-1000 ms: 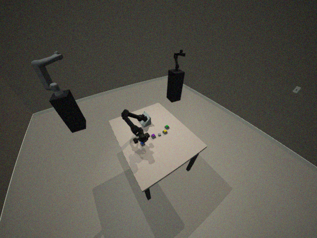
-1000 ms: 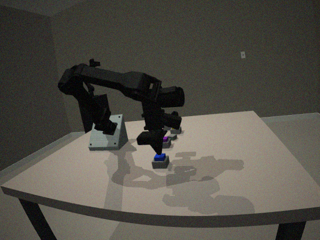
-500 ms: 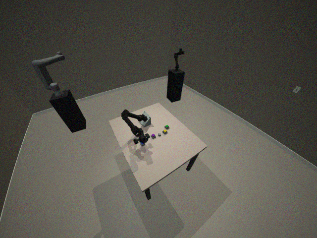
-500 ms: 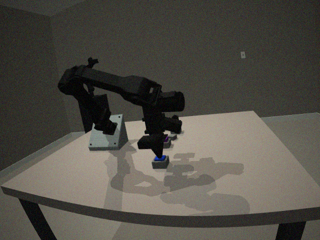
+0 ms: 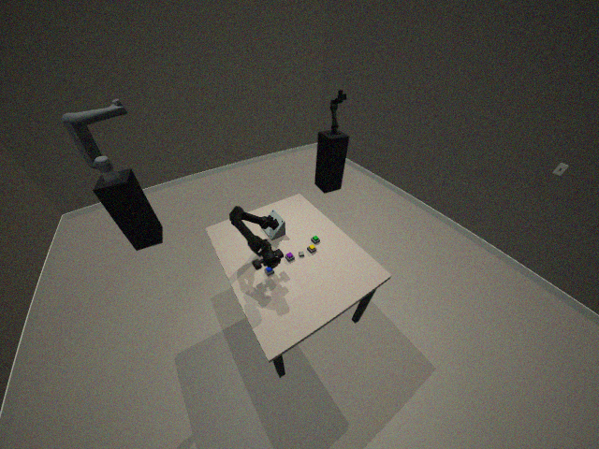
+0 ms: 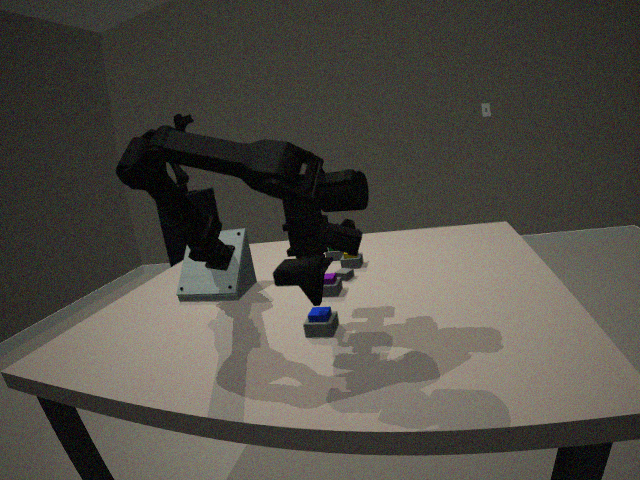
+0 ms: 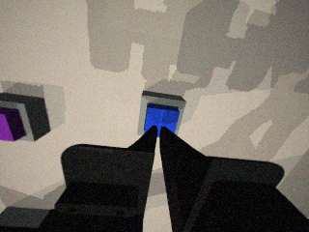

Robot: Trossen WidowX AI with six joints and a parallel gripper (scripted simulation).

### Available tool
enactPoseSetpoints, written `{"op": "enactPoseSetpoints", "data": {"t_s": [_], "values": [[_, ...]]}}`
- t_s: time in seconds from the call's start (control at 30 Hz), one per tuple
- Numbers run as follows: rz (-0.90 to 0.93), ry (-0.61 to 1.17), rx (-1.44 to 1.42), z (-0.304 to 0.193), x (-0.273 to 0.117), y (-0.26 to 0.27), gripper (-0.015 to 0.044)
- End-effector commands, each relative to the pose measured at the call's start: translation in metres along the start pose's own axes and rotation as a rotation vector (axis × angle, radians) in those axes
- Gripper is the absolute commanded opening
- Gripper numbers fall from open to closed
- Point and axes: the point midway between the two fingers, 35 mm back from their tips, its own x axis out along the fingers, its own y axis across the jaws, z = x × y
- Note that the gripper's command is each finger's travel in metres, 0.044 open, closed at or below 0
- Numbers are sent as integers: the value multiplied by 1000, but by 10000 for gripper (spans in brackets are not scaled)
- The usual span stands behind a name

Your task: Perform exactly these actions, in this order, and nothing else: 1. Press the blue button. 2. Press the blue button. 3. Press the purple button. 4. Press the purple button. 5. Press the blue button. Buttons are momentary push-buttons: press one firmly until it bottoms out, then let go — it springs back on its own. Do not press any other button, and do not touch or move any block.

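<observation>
The blue button (image 5: 269,269) (image 6: 319,313) (image 7: 162,117) sits in a grey base on the table; its cap stands raised above the base. My gripper (image 6: 316,303) (image 7: 157,130) is shut and empty, pointing down. Its fingertips are just above the blue button, overlapping the near edge of the cap in the wrist view; a small gap shows in the exterior view. The purple button (image 5: 289,255) (image 6: 329,279) (image 7: 7,127) stands beside it, at the left edge of the wrist view and partly behind the gripper in the exterior view.
A small grey block (image 5: 301,253) (image 6: 344,274) lies beyond the purple button. The yellow button (image 5: 312,248) (image 6: 351,256) and the green button (image 5: 315,238) stand farther off. My arm rises from the sloping face of a pale wedge-shaped stand (image 5: 277,232) (image 6: 246,273) on the table (image 5: 333,290) (image 6: 465,279).
</observation>
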Motion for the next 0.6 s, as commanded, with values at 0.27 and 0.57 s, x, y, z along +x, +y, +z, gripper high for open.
{"op": "enactPoseSetpoints", "data": {"t_s": [0.27, 0.57], "values": [[-5, -8, 10, 2, -9, -3, 20], [-6, -8, 10, 2, 5, -3, 20]]}}
